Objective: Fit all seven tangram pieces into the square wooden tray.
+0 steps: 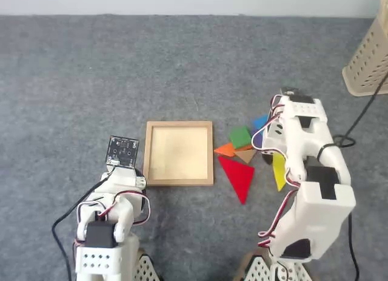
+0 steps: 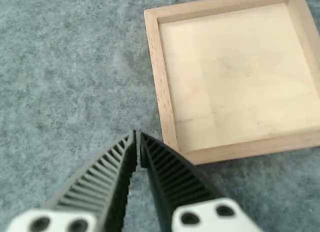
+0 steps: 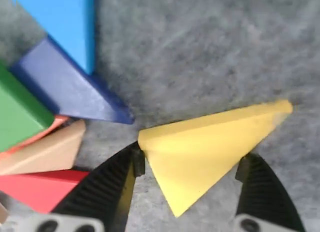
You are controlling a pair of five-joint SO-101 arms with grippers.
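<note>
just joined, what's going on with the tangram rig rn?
Nothing is placed yet: the wooden tray is empty and the pieces lie clustered on the carpet beside it. The right gripper is down over the yellow triangle, jaws open on either side of it, not clearly clamped. The left gripper sits shut by a corner of the tray, holding nothing.

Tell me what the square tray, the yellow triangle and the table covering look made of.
Tray: pale unfinished-looking wood, faint grain visible, matt.
Yellow triangle: probably painted wood, even opaque colour with slight sheen; plastic is possible.
Table covering: grey felt or short carpet, fuzzy mottled fibres.
</note>
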